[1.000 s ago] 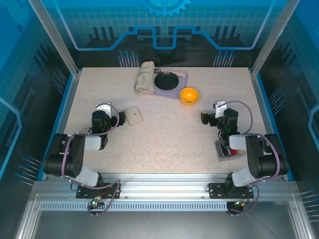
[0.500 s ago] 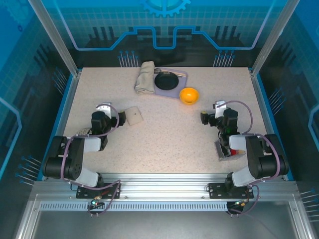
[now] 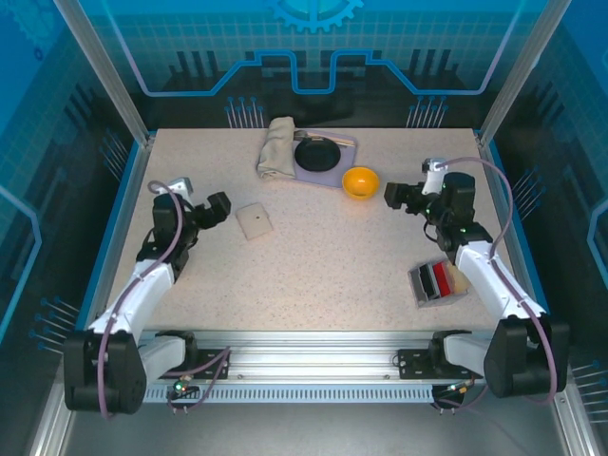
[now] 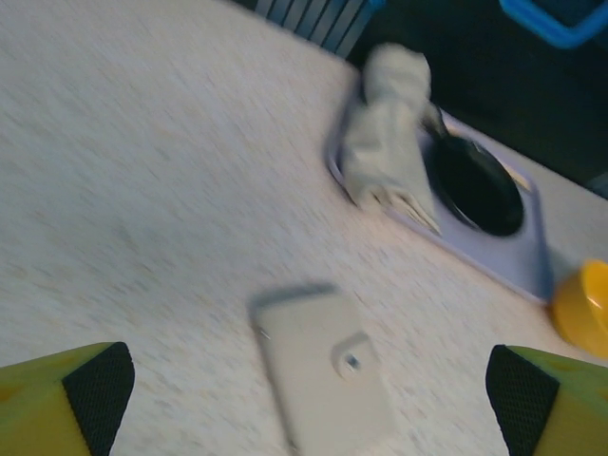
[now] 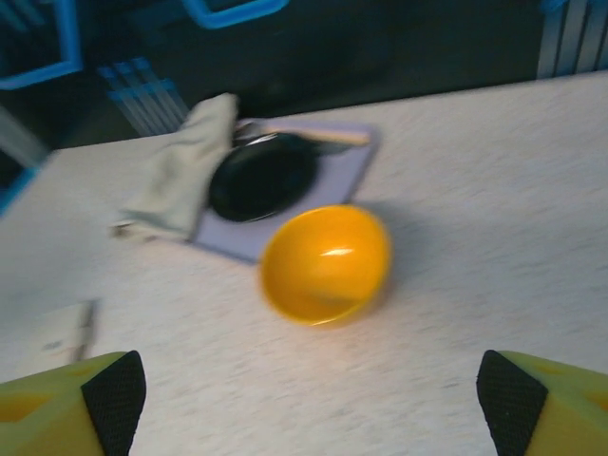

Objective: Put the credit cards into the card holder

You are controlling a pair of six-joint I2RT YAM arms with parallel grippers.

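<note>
The beige card holder [image 3: 254, 220] lies closed on the table, its small dark dot facing up. In the left wrist view the card holder [image 4: 328, 366] lies between and just ahead of my wide-open fingers. My left gripper [image 3: 214, 207] hovers just left of it, open and empty. The credit cards [image 3: 437, 279], red and black ones showing, sit in a small grey box [image 3: 419, 286] at the near right. My right gripper [image 3: 394, 197] is open and empty, well behind that box, beside the orange bowl [image 3: 360, 180]. The right wrist view shows the bowl [image 5: 326, 261] ahead of the open fingers.
A folded beige towel [image 3: 276, 147] and a black plate [image 3: 317, 152] rest on a lavender mat [image 3: 344, 162] at the back. The towel [image 4: 385, 123] and plate [image 4: 473, 185] lie beyond the card holder in the left wrist view. Blue rails border the table's sides.
Both arms have unfolded from their tucked poses. The left gripper rose to the left of the card holder. The right gripper moved up and back, uncovering the grey box of cards.
</note>
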